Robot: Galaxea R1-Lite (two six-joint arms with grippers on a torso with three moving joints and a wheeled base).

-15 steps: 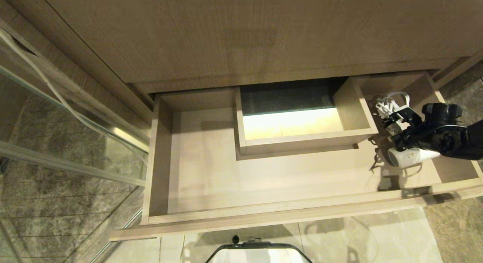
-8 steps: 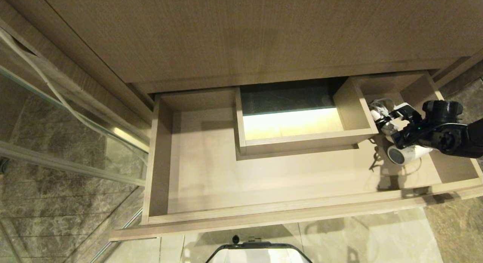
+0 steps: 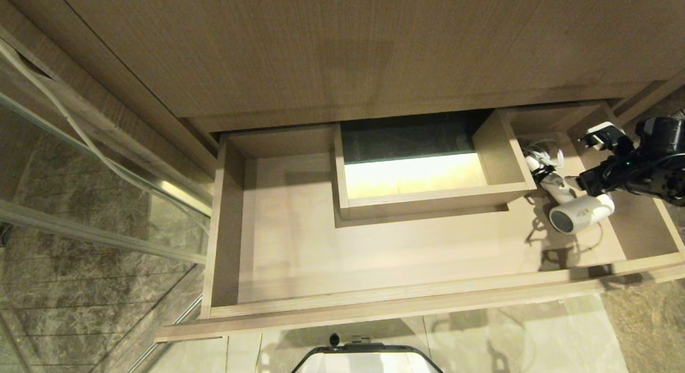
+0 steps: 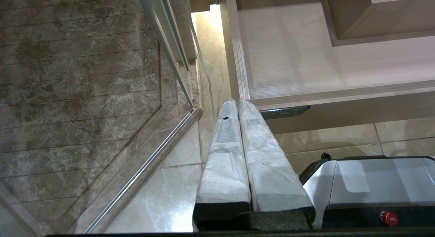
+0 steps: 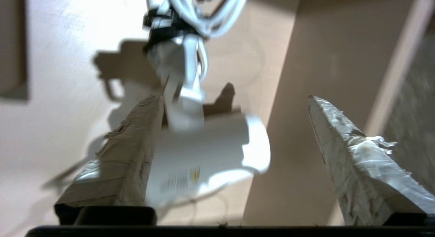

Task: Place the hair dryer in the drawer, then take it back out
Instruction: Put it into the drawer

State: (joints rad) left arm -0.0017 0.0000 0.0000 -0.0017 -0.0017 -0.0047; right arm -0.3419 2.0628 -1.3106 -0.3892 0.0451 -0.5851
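Dryer in drawer, right gripper released.

I see the dryer [image 3: 579,214] lying on the floor of the drawer [image 3: 374,309] at its right end, dark barrel end facing left, bundled cord [image 3: 540,158] toward the back beside the boxed cut-out [image 3: 503,153]. My right gripper [image 3: 588,161] hangs above it with fingers [image 5: 353,155] spread wide, holding nothing. My left gripper [image 4: 238,104] is parked below the drawer's left front corner, fingers pressed together.

You've got 1 hair dryer [image 3: 580,213], 1 drawer [image 3: 374,303]. 2 grippers: right gripper [image 3: 588,161], left gripper [image 4: 234,104].
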